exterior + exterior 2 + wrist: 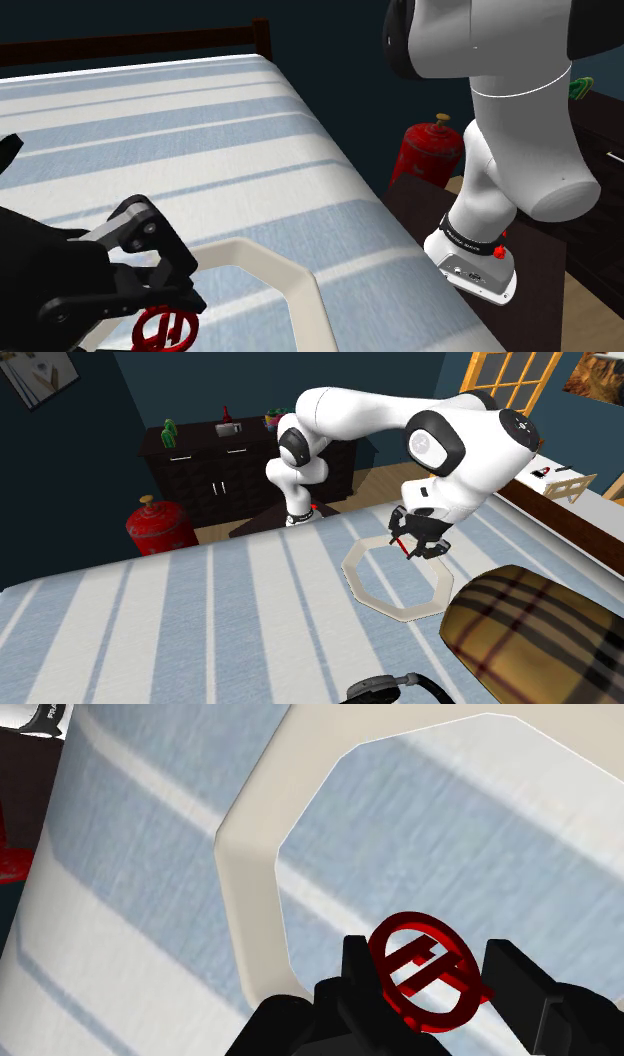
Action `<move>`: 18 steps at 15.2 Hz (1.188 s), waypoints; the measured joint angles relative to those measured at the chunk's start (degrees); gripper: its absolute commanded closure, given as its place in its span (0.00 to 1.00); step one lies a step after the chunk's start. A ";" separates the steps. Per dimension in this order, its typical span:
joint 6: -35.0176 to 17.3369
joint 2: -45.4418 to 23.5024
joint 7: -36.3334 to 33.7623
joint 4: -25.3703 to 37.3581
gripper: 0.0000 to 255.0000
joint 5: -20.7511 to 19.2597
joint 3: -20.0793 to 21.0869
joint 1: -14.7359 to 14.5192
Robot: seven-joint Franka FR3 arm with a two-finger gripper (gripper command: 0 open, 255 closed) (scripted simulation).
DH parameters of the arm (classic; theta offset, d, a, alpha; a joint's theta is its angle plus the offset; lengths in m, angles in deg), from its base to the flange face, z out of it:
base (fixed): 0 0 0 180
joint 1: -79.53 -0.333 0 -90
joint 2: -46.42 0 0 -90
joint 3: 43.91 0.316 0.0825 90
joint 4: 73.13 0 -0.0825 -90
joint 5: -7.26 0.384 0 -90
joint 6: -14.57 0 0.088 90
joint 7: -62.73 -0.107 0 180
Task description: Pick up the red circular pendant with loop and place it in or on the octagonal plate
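Location: a bedroom in a home. I reach over a bed (180, 622) with a blue-and-white striped cover, a dark wooden end board (130, 45) and a plaid pillow (540, 637). A dark cabinet (210, 467) carrying ornaments stands against deep blue walls. A framed picture (40, 377) and a wood-framed window (510, 377) are noted.

The pendant (430, 967) is red, the plate (250, 874) cream, the bedspread (130, 854) blue-and-white striped.

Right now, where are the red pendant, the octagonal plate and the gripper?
red pendant (428, 966), wrist view, on its inner bars.
octagonal plate (250, 864), wrist view, on its pale rim.
gripper (412, 542), second exterior view, midway between its fingertips.
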 measured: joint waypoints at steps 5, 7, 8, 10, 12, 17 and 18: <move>-4.13 0.34 -0.86 -4.82 1.00 0.51 0.22 1.20; -5.96 0.85 -0.94 -7.27 1.00 0.85 0.36 2.11; -6.78 1.01 -0.93 -8.29 1.00 0.95 0.40 2.50; -8.54 1.37 -1.16 -10.50 1.00 1.21 0.51 3.14; -10.14 1.75 -1.21 -12.54 1.00 1.43 0.60 3.87; -10.71 1.74 -1.23 -13.11 1.00 1.43 0.59 4.03; -10.72 1.74 -1.23 -13.12 1.00 1.42 0.59 4.03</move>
